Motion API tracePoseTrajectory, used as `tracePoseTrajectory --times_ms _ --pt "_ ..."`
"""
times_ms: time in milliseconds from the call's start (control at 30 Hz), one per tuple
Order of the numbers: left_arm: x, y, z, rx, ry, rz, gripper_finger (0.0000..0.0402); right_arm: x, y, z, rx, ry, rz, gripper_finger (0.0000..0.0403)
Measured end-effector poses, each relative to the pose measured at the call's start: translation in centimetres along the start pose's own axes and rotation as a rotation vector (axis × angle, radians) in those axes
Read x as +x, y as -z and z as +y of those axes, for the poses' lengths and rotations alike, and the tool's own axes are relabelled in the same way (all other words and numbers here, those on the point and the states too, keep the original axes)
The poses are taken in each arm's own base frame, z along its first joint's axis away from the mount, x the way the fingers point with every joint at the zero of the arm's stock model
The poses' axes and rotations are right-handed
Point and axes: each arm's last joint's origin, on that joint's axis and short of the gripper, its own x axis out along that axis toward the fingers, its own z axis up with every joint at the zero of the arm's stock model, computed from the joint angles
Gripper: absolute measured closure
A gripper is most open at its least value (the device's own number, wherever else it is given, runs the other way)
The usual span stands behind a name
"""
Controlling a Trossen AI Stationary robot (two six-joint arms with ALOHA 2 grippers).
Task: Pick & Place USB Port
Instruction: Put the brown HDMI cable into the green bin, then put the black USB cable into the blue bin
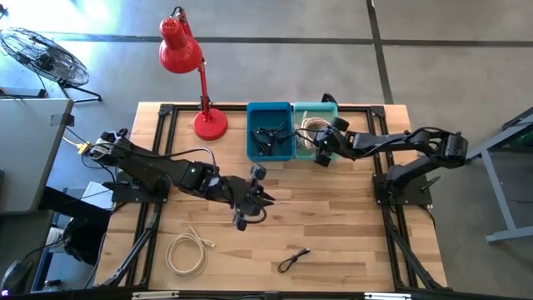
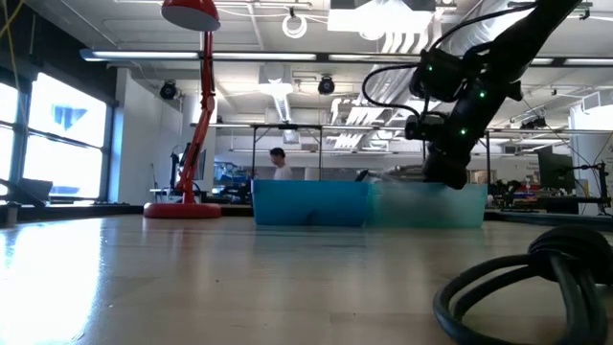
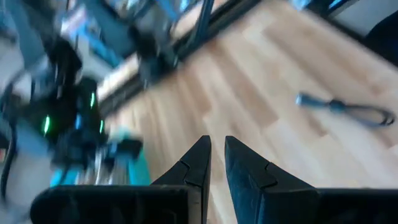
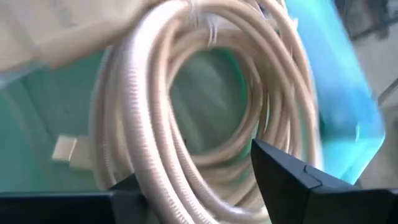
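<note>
A beige coiled cable [image 4: 186, 106] lies in the teal bin [image 1: 315, 112]. My right gripper [image 4: 205, 180] reaches down into that bin, open, with one finger on each side of the coil's near strands. The blue bin [image 1: 269, 112] beside it holds black cables [image 1: 268, 137]. A white coiled cable [image 1: 187, 252] and a black cable [image 1: 293, 260] lie flat on the table near its near edge. My left gripper [image 1: 260, 198] hovers over the table's middle, holding nothing, its fingers [image 3: 199, 158] drawn almost together with only a thin gap. My right gripper stands open over the beige coil's strands [image 4: 155, 168], coming from above into the teal bin. Whether its fingers touch the coil, I cannot tell. The coil rests in the bin.
A red desk lamp [image 1: 208, 122] stands at the table's far left, beside the blue bin. The black cable [image 2: 536, 278] lies close in front of the low camera. Bare wood lies between the two arms and toward the near right corner.
</note>
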Motion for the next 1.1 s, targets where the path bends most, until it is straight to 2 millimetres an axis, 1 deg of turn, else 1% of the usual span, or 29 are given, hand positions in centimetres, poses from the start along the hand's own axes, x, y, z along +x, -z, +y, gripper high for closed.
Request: tracePoseTrajectory --times_ms 33,100,167,233,300,367,533,633,733,867,967,1033,1100 --pt "0.0 0.3 0.0 -0.022 -0.013 0.037 0.0357 0.0 0.2 0.0 0.015 -0.001 0.02 0.023" --pt "-0.8 0.9 -0.3 -0.033 -0.02 0.114 0.0357 0.0 0.5 -0.2 0.038 0.011 0.08 0.023" --pt "-1.4 1.2 -0.2 -0.043 -0.067 0.17 0.0357 -0.3 0.9 -0.6 0.027 0.062 0.17 0.0232" --pt "-1.8 1.6 -0.7 -0.041 -0.129 0.246 0.0357 -0.8 0.9 -1.0 0.0 0.133 0.241 0.0236" --pt "-2.0 2.0 -1.1 -0.026 -0.181 0.309 0.0357 -1.3 0.4 -1.5 -0.009 0.171 0.268 0.0239" --pt "-2.0 2.0 -1.1 -0.022 -0.231 0.326 0.0357 -1.9 -0.6 -2.0 0.008 0.164 0.244 0.0243" --pt "-2.1 2.1 -1.3 -0.013 -0.244 0.341 0.0357 -4.5 -4.1 -3.0 0.099 -0.014 0.095 0.0246" --pt "-2.1 2.2 -1.3 -0.023 -0.236 0.349 0.0357 -6.7 -6.0 -3.6 0.163 -0.117 0.02 0.0245" --pt "-2.2 2.4 -1.4 -0.026 -0.229 0.365 0.0357 -9.1 -7.5 -4.4 0.195 -0.158 -0.017 0.0243" --pt "-2.3 2.7 -1.5 -0.043 -0.216 0.391 0.0357 -12.1 -8.7 -5.3 0.197 -0.154 -0.022 0.0243" --pt "-2.4 3.0 -1.6 -0.053 -0.204 0.423 0.0357 -14.0 -9.2 -5.6 0.214 -0.201 0.001 0.0246" --pt "-2.6 3.4 -1.8 -0.058 -0.198 0.455 0.0357 -15.0 -9.2 -5.2 0.223 -0.307 0.029 0.0247" --pt "-2.7 3.6 -1.8 -0.07 -0.195 0.481 0.0357 -15.8 -9.2 -4.5 0.23 -0.473 0.062 0.0246"
